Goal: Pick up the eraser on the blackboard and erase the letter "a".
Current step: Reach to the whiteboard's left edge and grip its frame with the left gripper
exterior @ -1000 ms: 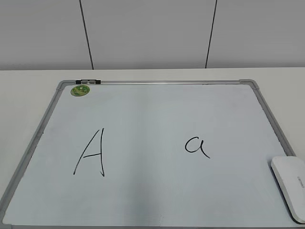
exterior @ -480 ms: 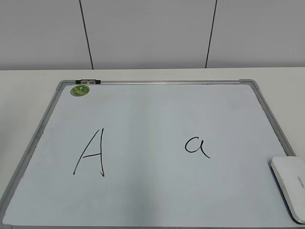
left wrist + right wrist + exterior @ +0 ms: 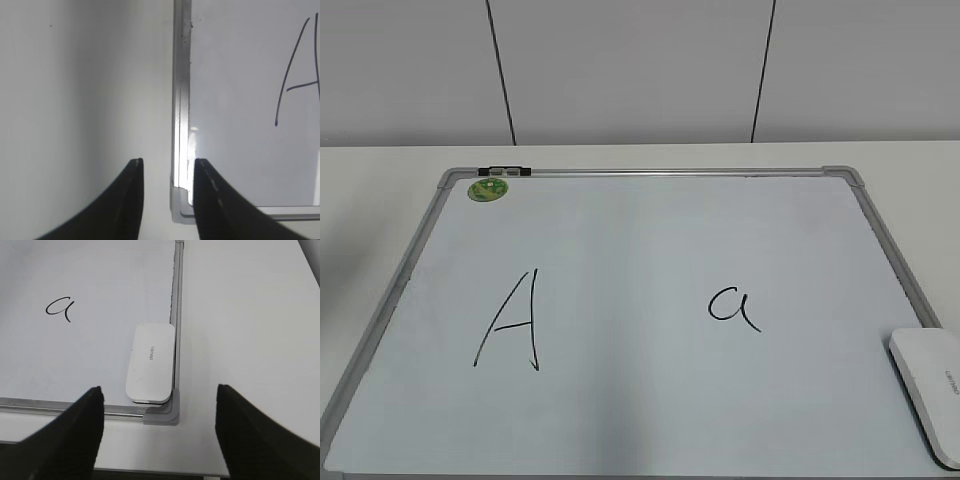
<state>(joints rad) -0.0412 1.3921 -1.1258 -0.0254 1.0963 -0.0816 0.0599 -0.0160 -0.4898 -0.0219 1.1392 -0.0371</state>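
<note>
Black fingers of the left gripper [image 3: 164, 200] stand a narrow gap apart and hold nothing, hovering over the left frame rail near a corner of the blackboard [image 3: 650, 173], off the work. Going rightward across the pale surface: a green magnet [image 3: 488, 190] sits near the top-left corner, then the capital A [image 3: 512, 320] in thin black marker, then the letter "a" [image 3: 734, 307] right of centre, both fully legible. The eraser [image 3: 150, 363] lies at the board's right edge in the near corner, white face up, touching or nearly touching the frame, well apart from the "a". The right gripper [image 3: 159, 432] hangs above and short of it, fingers spread wide and empty, wider than the eraser's short side. The step in hand looks to be the reach for the eraser, nothing yet grasped. To do it well, I would centre the fingers over the block's middle and close across its narrow width (the rail hugs the right side, so that finger has little room and could catch the frame), then lift straight before carrying it left to the "a", keeping clear of the "A". There is small grey lettering on the eraser, too small to read with certainty.
</note>
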